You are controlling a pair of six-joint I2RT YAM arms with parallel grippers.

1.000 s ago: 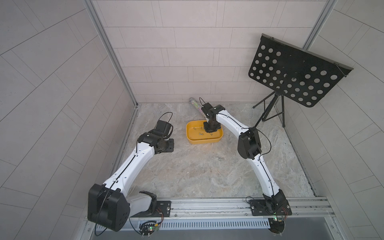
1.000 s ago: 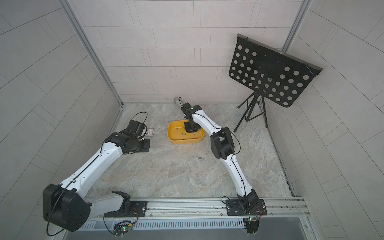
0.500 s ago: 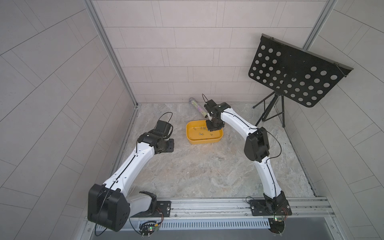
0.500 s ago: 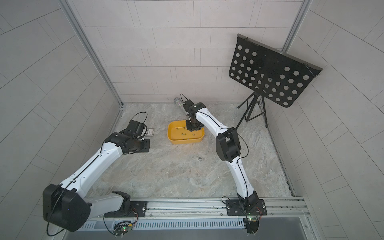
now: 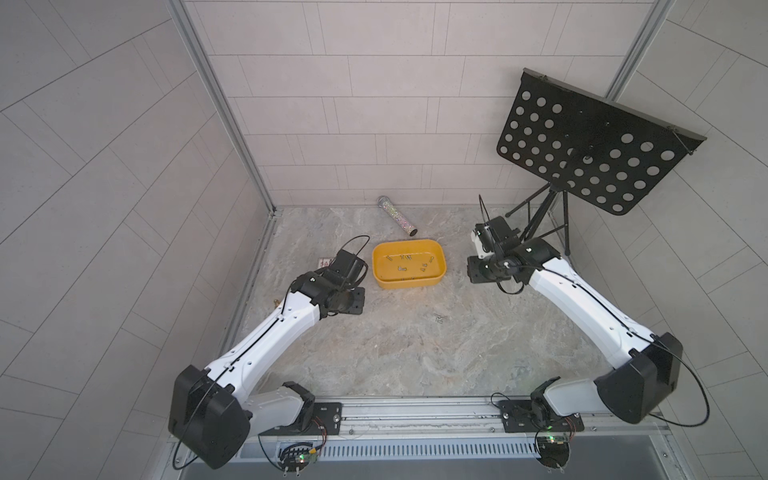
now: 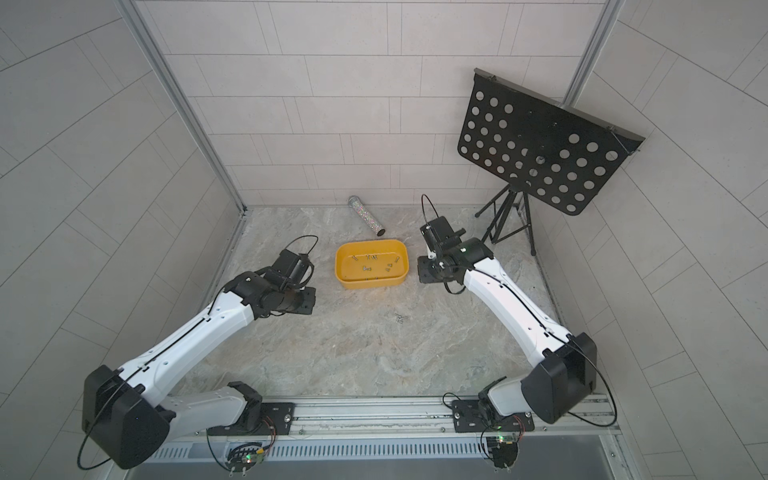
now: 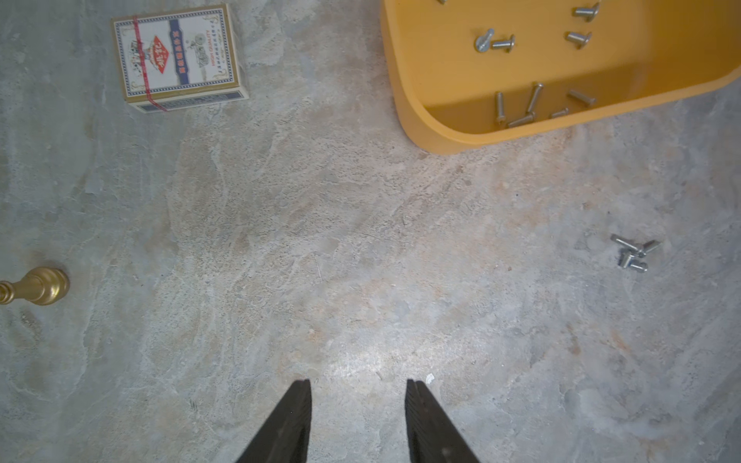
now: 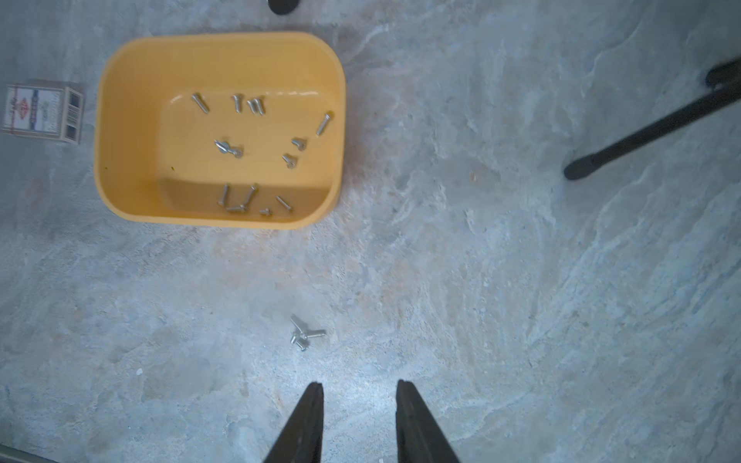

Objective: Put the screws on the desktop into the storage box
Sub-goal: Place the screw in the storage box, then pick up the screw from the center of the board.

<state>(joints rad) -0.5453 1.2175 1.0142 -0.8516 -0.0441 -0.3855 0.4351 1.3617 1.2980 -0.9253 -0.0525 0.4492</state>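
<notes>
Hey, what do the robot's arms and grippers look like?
Left arm and right arm: white link shells, black joints, thin black cables looping by the wrists. Left gripper and right gripper each end in two flat, tapered black fingers.

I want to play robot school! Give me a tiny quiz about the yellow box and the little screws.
1. True or false: the storage box is empty.
2. Pick one. The loose screws lie: A on the desktop, B in the storage box, C between the right jaws.
3. Fill in: the left jaws are ___ and hold nothing.

Key: 1 false, many screws lie inside it. 2 A. 3 open.
</notes>
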